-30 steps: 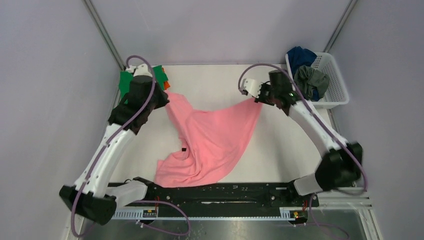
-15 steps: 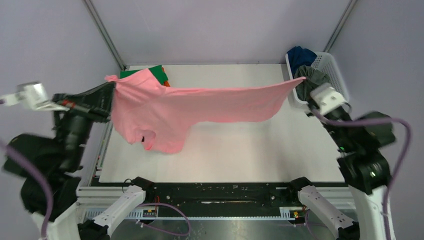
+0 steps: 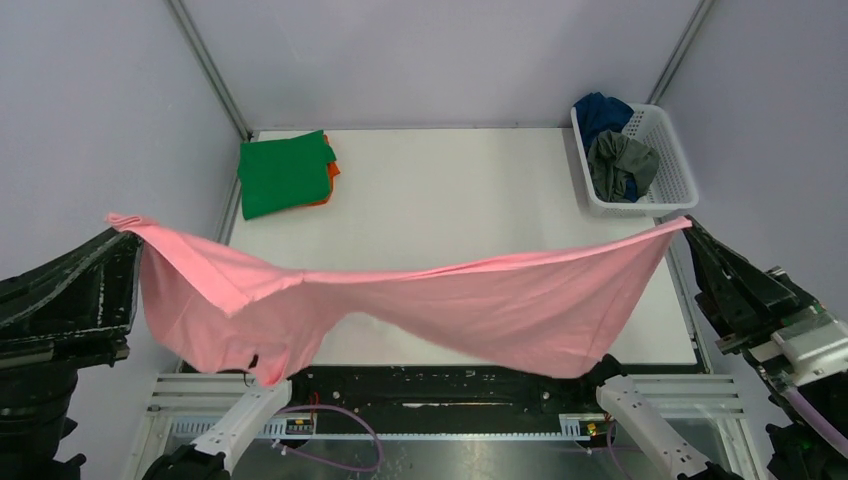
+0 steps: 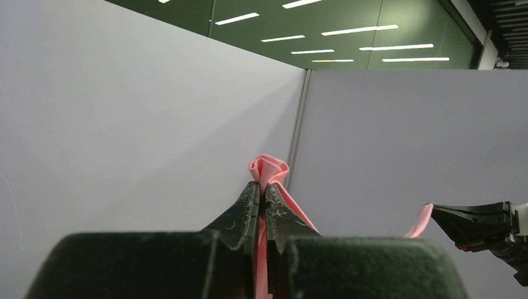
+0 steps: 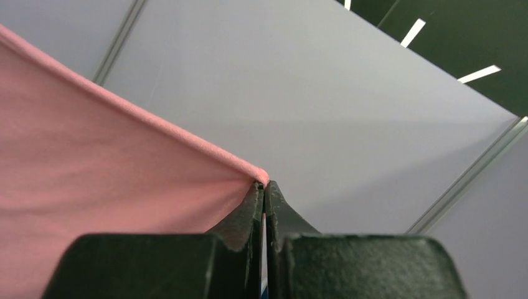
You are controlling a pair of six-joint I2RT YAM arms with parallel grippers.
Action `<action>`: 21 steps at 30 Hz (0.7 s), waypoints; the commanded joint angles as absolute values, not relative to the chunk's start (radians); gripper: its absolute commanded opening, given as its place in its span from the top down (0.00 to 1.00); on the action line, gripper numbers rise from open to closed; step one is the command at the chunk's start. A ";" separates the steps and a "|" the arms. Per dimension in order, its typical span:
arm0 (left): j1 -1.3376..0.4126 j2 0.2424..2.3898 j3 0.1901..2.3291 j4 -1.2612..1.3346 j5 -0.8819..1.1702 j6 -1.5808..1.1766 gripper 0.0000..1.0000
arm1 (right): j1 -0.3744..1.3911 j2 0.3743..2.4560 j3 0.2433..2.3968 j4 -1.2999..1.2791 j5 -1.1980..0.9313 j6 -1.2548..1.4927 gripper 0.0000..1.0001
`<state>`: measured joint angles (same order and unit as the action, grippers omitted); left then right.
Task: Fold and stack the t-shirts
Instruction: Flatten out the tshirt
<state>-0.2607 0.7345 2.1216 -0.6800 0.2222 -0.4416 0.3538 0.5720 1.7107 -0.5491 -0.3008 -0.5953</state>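
Observation:
The pink t-shirt [image 3: 430, 305] hangs stretched wide in the air above the table's near half. My left gripper [image 3: 128, 232] is shut on its left corner, high at the far left; the bunched pink cloth [image 4: 269, 169] shows above the left gripper's [image 4: 262, 187] closed tips. My right gripper [image 3: 688, 226] is shut on the right corner, and the pink cloth [image 5: 112, 168] spreads left of its [image 5: 262, 185] tips. A folded green t-shirt [image 3: 284, 172] lies on an orange one [image 3: 331, 172] at the back left. The dark blue [image 3: 602, 111] and grey [image 3: 622, 162] t-shirts lie in the basket.
The white lattice basket [image 3: 671, 170] stands at the table's back right. The white table top [image 3: 450, 200] shows behind the hanging shirt. Grey walls and metal frame posts close in the sides and back. My right gripper shows in the left wrist view [image 4: 479, 223].
Both arms have swung up and toward the near edge, spreading apart. The pink shirt left the table and now hangs stretched across the near half, uncovering the green stack.

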 commanded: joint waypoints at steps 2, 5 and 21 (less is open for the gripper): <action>-0.221 0.859 2.081 -0.630 0.304 -0.451 1.00 | 0.359 0.624 1.662 -0.582 -0.244 -0.594 1.00; -0.221 0.913 1.981 -0.590 0.231 -0.438 1.00 | 0.359 0.664 1.593 -0.542 -0.147 -0.610 1.00; -0.222 1.835 1.949 -0.546 -0.124 -0.320 0.86 | 0.233 1.420 1.305 -0.154 0.179 -0.582 1.00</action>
